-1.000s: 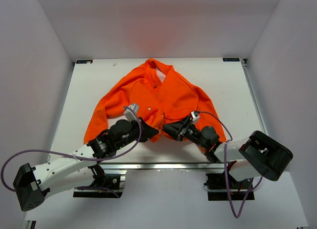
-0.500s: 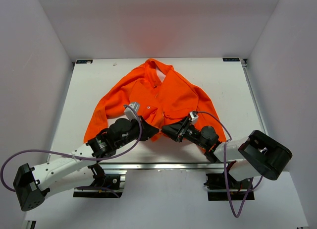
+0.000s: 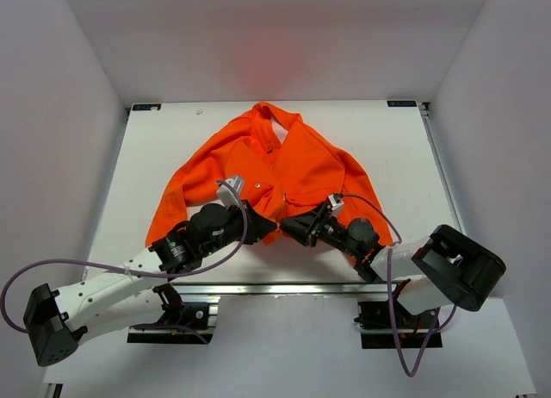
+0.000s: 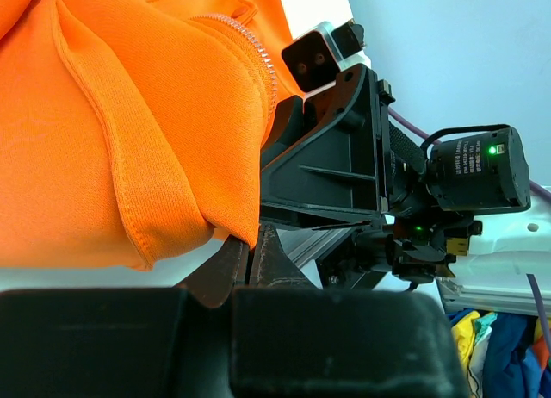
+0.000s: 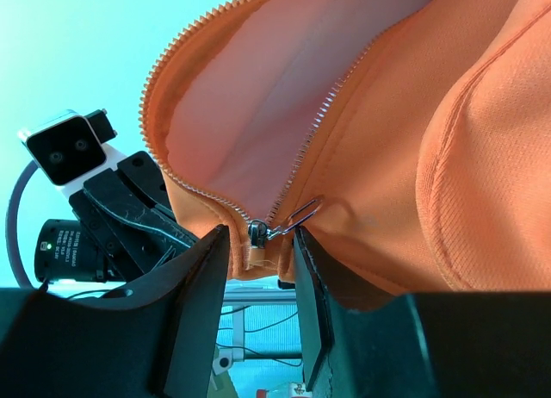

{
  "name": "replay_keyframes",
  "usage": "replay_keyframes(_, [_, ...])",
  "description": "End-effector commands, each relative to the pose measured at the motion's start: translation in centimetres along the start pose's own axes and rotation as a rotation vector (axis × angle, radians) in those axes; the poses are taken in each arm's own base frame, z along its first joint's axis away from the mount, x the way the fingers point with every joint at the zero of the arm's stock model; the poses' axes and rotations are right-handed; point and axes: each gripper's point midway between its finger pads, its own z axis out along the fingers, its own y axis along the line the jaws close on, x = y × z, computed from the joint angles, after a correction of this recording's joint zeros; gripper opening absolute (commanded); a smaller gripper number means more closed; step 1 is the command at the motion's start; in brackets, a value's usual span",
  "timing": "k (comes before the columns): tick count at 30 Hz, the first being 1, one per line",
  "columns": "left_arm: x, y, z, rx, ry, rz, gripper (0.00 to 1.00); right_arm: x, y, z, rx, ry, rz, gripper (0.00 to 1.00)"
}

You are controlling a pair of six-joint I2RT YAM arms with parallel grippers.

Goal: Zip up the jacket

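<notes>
Since a second ago: both arms have stayed almost still at the bottom hem of the jacket (image 3: 297, 161). Both wrists sit about where they were, and the garment lies as it did.
Left end effector (image 4: 250, 250): raised above the near edge of the tabletop (image 3: 396, 148). Its fingers are pressed together on the bottom corner of the orange front panel, and the fabric hangs bunched just above them.
Right end effector (image 5: 260, 253): facing the left one, almost nose to nose with it. Its fingers are spread, one on each side of the zipper slider (image 5: 256, 234). The right-hand finger overlaps the orange cloth, though I cannot tell whether it actually presses it.
Zipper slider: at the very bottom of the front opening, between those fingers, with its wire pull tab (image 5: 298, 215) tilted up to the right.
Zipper teeth (image 5: 331, 101): two rows part upward from the slider — the front is still open, and the pale pink lining (image 5: 258, 96) shows between them.
Jacket position: spread on the tabletop beyond the arms, with its front hem held up off it. The hem is towards the near edge, the sleeves are flung out to either side, and the collar (image 3: 277, 118) lies farthest away, near the back edge.
</notes>
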Motion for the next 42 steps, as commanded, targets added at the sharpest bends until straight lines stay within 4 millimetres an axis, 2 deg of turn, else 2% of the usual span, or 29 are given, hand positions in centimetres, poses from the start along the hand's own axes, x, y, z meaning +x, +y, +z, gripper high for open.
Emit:
replay_keyframes(1, [-1.9, -3.0, -0.6, 0.091, -0.035, 0.006, 0.0, 0.5, 7.3, -0.6, -0.296, 0.012, -0.052, 0.42])
replay_keyframes(17, [-2.2, -4.0, -1.0, 0.128, -0.037, 0.001, 0.0, -0.5, 5.4, -0.4, -0.215, -0.033, 0.048, 0.42])
replay_keyframes(21, [-2.0, -3.9, -1.0, 0.13, -0.033, -0.002, 0.0, -0.5, 5.8, -0.4, -0.229, -0.035, 0.047, 0.42])
replay_keyframes(27, [-2.0, -4.1, -1.1, 0.141, -0.032, -0.007, 0.0, -0.6, 5.0, -0.1, -0.195, -0.035, 0.067, 0.41])
replay_keyframes(34, [-2.0, -4.3, -1.1, 0.155, -0.03, -0.005, 0.0, -0.6, 3.8, 0.3, -0.137, -0.03, 0.097, 0.37])
replay_keyframes(38, [-2.0, -4.3, -1.1, 0.156, -0.031, -0.005, 0.0, -0.7, 4.0, 0.4, -0.144, -0.033, 0.096, 0.36])
replay_keyframes(40, [-2.0, -4.3, -1.0, 0.156, -0.031, -0.005, 0.0, -0.7, 3.8, 0.5, -0.135, -0.033, 0.105, 0.33])
replay_keyframes(42, [-2.0, -4.4, -1.0, 0.156, -0.031, -0.005, 0.0, -0.7, 3.3, 0.5, -0.114, -0.036, 0.122, 0.21])
